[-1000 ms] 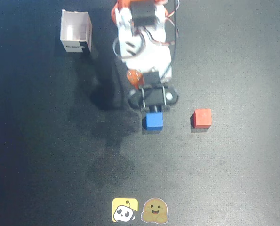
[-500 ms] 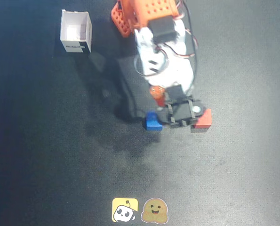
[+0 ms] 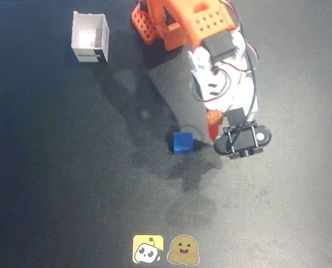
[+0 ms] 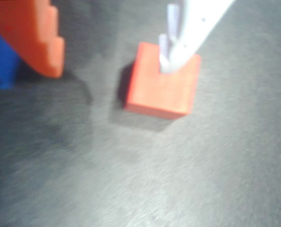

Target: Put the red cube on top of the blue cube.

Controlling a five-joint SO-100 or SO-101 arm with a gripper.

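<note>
End effector [image 4: 113,68] over red cube [image 4: 162,80] (blurred)

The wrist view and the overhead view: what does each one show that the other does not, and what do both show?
Only the wrist view shows the red cube, lying on the table under the tip of the open tool's white finger.

Only the overhead view shows the white box, two stickers and the arm's base; there the arm hides the red cube.

Both show the blue cube and the dark table.
</note>
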